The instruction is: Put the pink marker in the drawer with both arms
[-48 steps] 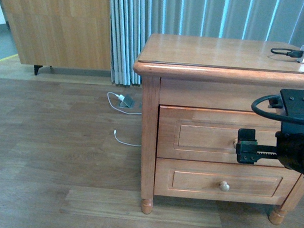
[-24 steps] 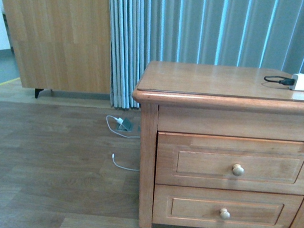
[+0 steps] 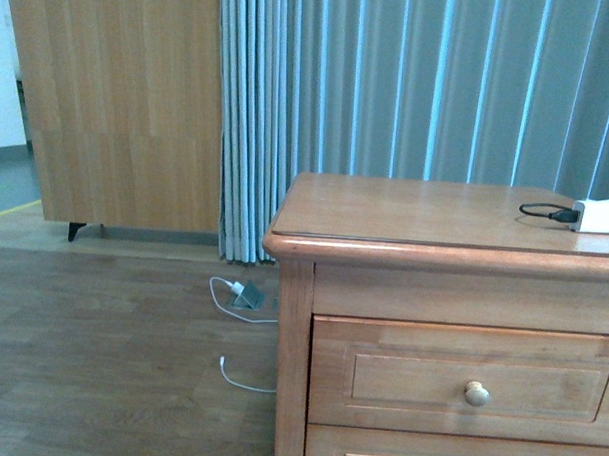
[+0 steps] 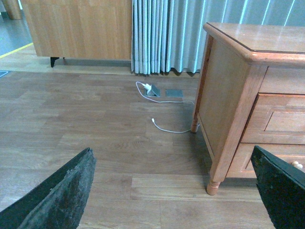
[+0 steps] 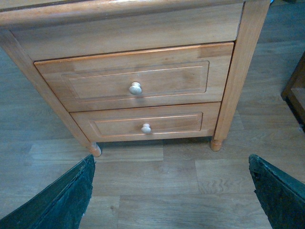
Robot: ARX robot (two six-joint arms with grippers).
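So both grippers, left [image 4: 176, 191] and right [image 5: 171, 191], hang spread wide and empty, well apart from the shut drawer [image 5: 136, 81]; I can't see the marker anywhere.

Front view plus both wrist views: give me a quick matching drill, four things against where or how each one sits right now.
Things:
1. upper drawer
2. white adapter
3. white cable
4. left gripper

States:
A. on the nightstand top, black cord attached
B. loose on the wood floor
C. shut, round pale knob
D. open, holding nothing

Pairs: 1-C, 2-A, 3-B, 4-D
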